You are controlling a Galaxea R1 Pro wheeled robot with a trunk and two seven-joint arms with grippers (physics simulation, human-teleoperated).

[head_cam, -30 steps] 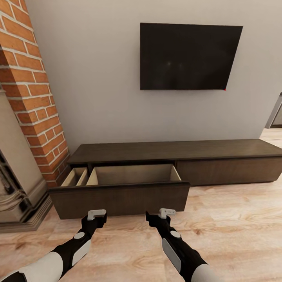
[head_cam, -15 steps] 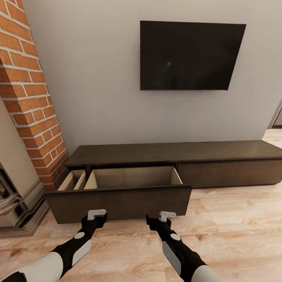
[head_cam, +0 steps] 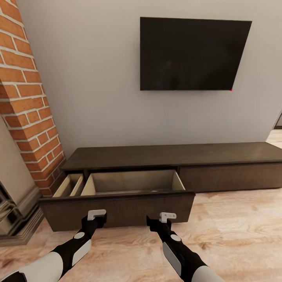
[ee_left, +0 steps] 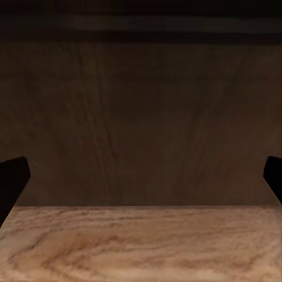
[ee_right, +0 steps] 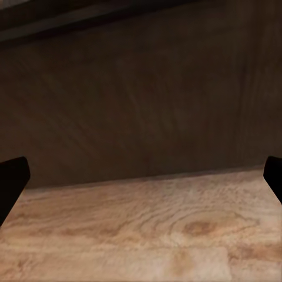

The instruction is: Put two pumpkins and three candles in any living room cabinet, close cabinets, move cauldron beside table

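The cabinet (head_cam: 172, 154) stands on the floor (head_cam: 235, 231) against the wall (head_cam: 98, 86), with the television (head_cam: 192, 55) mounted above it and the brick column (head_cam: 29, 98) at its left end. Its left drawer (head_cam: 117, 209) is pulled out toward the robot. The left end effector (head_cam: 96, 215) and right end effector (head_cam: 167, 216) sit just before the drawer front, side by side.

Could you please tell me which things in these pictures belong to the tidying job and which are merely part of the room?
Belonging to the job:
- long low dark-brown wooden cabinet, its left drawer pulled open, tan inside
- left gripper, jaws apart
- right gripper, jaws apart

Merely there:
- black flat wall-mounted television
- red brick column
- light wooden plank floor
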